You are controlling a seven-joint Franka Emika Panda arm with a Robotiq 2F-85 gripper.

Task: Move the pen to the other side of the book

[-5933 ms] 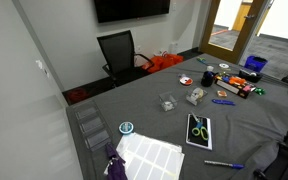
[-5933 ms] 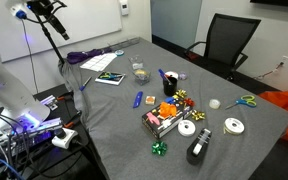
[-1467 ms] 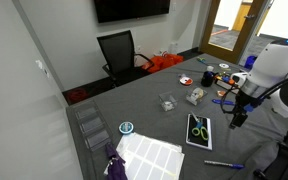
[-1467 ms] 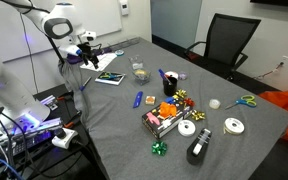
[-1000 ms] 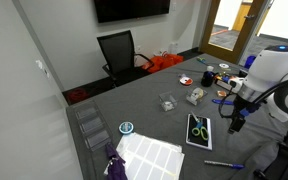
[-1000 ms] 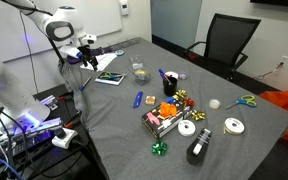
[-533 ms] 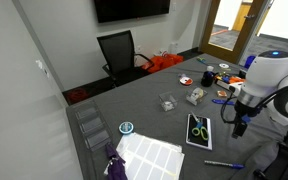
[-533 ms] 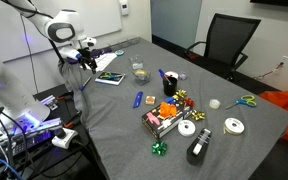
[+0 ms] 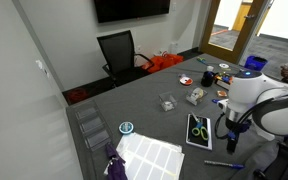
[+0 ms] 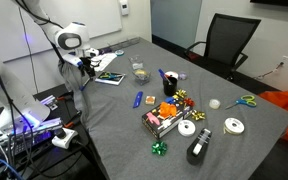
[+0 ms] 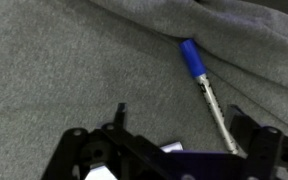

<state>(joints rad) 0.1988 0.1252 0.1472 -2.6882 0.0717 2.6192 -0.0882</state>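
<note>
The pen (image 11: 206, 92) has a blue cap and a pale barrel. In the wrist view it lies slanted on the grey cloth, its lower end close to my right fingertip (image 11: 246, 125). My gripper (image 11: 182, 125) is open and empty, hovering just above the pen. In an exterior view the pen (image 9: 223, 164) lies near the table's front edge, with my gripper (image 9: 231, 142) above it and just right of the book (image 9: 199, 130). The book is dark with a green scissor shape. It also shows in an exterior view (image 10: 109, 77), beside my gripper (image 10: 84, 69); the pen is visible there.
A white gridded sheet (image 9: 150, 154) lies left of the book. A clear box (image 9: 168, 102), a blue marker (image 10: 137, 99), an orange pile (image 10: 165, 112), tape rolls (image 10: 199, 115) and a black dispenser (image 10: 197, 149) fill mid-table. A black chair (image 10: 225, 45) stands behind.
The arm has swung toward the table's front edge and lowered, bringing the open gripper down near the pen. The pen and book have not moved.
</note>
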